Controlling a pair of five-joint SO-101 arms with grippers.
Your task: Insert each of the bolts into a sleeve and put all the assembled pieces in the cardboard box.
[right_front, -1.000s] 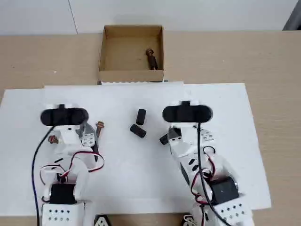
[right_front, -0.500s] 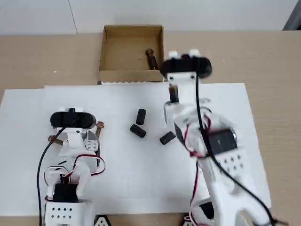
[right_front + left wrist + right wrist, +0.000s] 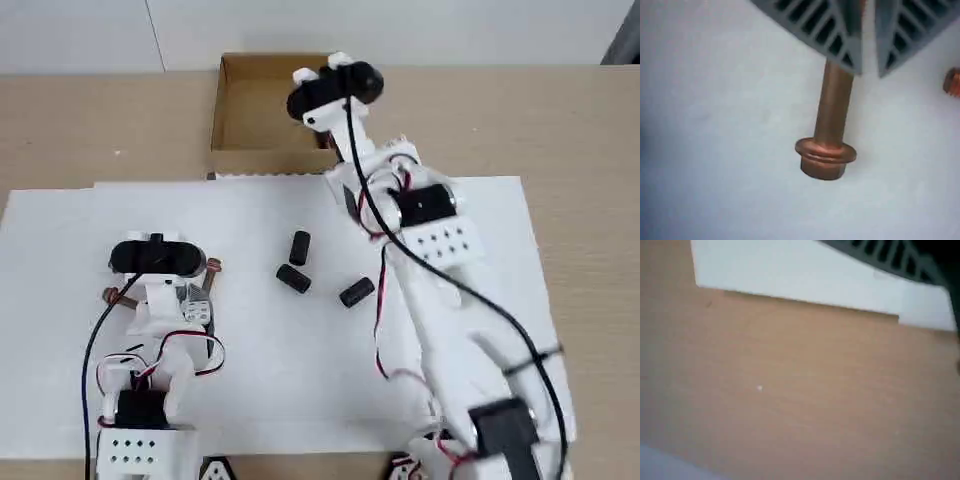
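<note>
Left gripper (image 3: 868,72), jaws nearly pressed together, over a bolt (image 3: 832,125) on white paper (image 3: 250,350) — right gripper (image 3: 332,92) above the cardboard box (image 3: 228,112) by the bench's (image 3: 580,120) far edge, grip state unclear.

A light wooden table (image 3: 580,120) carries the whole scene, and a large white sheet (image 3: 250,340) lies flat on its near part. The far edge of the sheet runs well beyond the middle of the table. Behind the table stands a white wall (image 3: 400,25), and a dark grey object (image 3: 625,40) shows at its far right corner, too little to tell what it is.
</note>
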